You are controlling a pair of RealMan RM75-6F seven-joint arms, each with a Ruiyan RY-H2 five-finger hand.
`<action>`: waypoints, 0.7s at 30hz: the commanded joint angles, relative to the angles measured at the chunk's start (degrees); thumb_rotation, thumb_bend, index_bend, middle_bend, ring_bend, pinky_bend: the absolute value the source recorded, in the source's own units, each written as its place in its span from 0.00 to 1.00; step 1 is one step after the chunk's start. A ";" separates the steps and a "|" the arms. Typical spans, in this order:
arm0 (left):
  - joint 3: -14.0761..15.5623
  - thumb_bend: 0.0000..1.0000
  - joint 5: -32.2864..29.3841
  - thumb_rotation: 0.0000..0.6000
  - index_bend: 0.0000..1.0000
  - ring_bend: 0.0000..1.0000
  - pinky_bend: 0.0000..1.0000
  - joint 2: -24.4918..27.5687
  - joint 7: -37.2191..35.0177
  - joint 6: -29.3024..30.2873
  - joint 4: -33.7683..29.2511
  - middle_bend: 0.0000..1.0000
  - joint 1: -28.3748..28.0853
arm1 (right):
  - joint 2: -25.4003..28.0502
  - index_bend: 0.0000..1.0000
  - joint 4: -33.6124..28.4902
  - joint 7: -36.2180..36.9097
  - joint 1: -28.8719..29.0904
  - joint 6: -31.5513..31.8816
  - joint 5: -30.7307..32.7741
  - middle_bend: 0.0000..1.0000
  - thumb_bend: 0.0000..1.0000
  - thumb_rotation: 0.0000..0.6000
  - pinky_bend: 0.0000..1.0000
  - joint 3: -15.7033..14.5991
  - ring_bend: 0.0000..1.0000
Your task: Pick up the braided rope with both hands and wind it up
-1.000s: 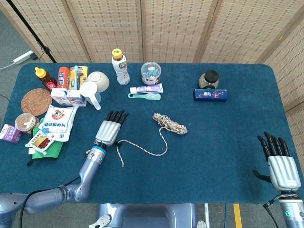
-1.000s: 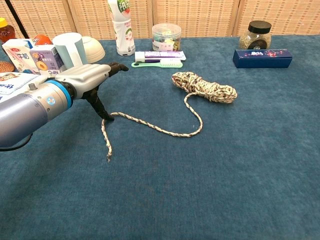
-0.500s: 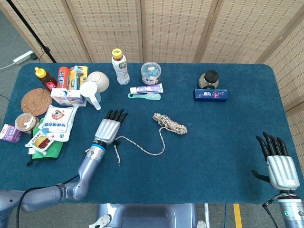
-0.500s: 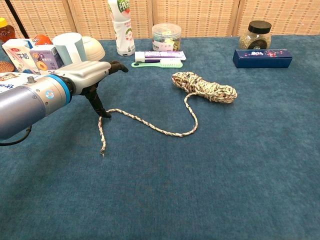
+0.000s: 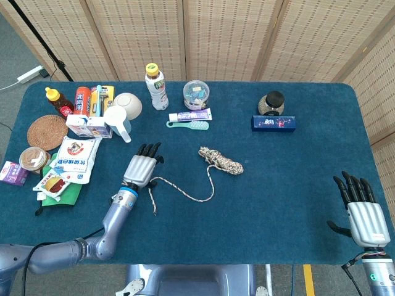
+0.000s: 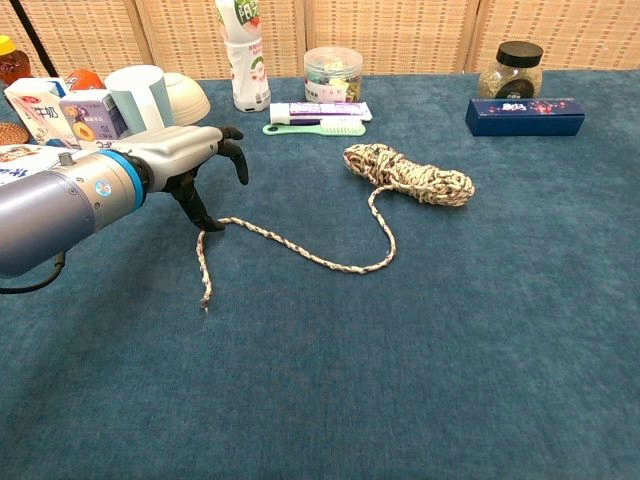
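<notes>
Fingers on the left hand (image 6: 195, 160) now curl down toward the rope, where half a second ago they reached straight out. Its thumb stands on the blue cloth bench (image 6: 420, 350), touching the loose end of the speckled white-and-brown braided rope (image 6: 300, 255). The fingers are bent but not closed, so the rope is not gripped yet.

The rope lies flat on the bench in the middle of the chest view. Its thick bundle (image 6: 410, 172) sits to the upper right of the middle. One thin strand runs from the bundle down, then curves left to the hand, and a short tail hangs lower left.

The right hand (image 5: 364, 213) waits in the lower right corner of the head view, well apart from the rope, with its fingers spread and nothing in them.

This looks like the first step: catching the loose end. Next, the left fingers probably need to close down to meet the thumb with the strand between them. The right hand would then have to come over to the bundle.
</notes>
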 commanded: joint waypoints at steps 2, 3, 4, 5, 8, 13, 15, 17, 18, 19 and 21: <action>0.00 0.27 -1.67 1.00 0.34 0.00 0.00 0.33 1.08 -0.44 -0.44 0.00 -0.80 | 0.03 0.00 0.01 0.04 0.03 -0.06 0.05 0.00 0.00 1.00 0.00 0.00 0.00; 0.01 0.28 -2.11 1.00 0.34 0.00 0.00 0.33 1.47 -0.28 -0.52 0.00 -1.01 | 0.04 0.00 0.02 0.08 0.03 -0.07 0.09 0.00 0.00 1.00 0.00 0.01 0.00; 0.02 0.28 -2.50 1.00 0.34 0.00 0.00 0.29 1.62 -0.24 -0.59 0.00 -1.12 | 0.06 0.00 0.03 0.10 0.04 -0.09 0.11 0.00 0.00 1.00 0.00 0.02 0.00; 0.06 0.28 -2.96 1.00 0.34 0.00 0.00 0.24 1.77 -0.26 -0.62 0.00 -1.22 | 0.06 0.00 0.05 0.13 0.05 -0.11 0.13 0.00 0.00 1.00 0.00 0.02 0.00; 0.34 0.28 -4.15 1.00 0.35 0.00 0.00 0.05 2.17 -0.29 -0.78 0.00 -1.53 | 0.08 0.00 0.06 0.24 0.09 -0.20 0.21 0.00 0.00 1.00 0.00 0.03 0.00; 0.96 0.28 -4.42 1.00 0.41 0.00 0.00 -0.44 2.44 0.55 -0.88 0.00 -1.87 | 0.15 0.00 0.07 0.45 0.08 -0.12 0.21 0.00 0.00 1.00 0.00 0.06 0.00; 1.03 0.28 -4.58 1.00 0.43 0.00 0.00 -0.78 2.36 0.82 -0.71 0.00 -2.01 | 0.20 0.00 0.08 0.59 0.08 -0.12 0.19 0.00 0.00 1.00 0.00 0.05 0.00; 1.12 0.28 -4.53 1.00 0.44 0.00 0.00 -0.99 2.29 1.04 -0.56 0.00 -2.13 | 0.26 0.00 0.07 0.73 0.07 -0.14 0.21 0.00 0.00 1.00 0.00 0.05 0.00; 1.18 0.28 -4.49 1.00 0.44 0.00 0.00 -1.06 2.27 1.14 -0.49 0.00 -2.18 | 0.28 0.00 0.08 0.77 0.08 -0.14 0.20 0.00 0.00 1.00 0.00 0.04 0.00; 1.23 0.28 -4.48 1.00 0.44 0.00 0.00 -1.11 2.29 1.20 -0.43 0.00 -2.22 | 0.30 0.00 0.08 0.81 0.07 -0.13 0.21 0.00 0.00 1.00 0.00 0.05 0.00; 1.35 0.28 -4.54 1.00 0.44 0.00 0.00 -1.24 2.38 1.29 -0.24 0.00 -2.32 | 0.35 0.00 0.09 0.93 0.06 -0.11 0.21 0.00 0.00 1.00 0.00 0.05 0.00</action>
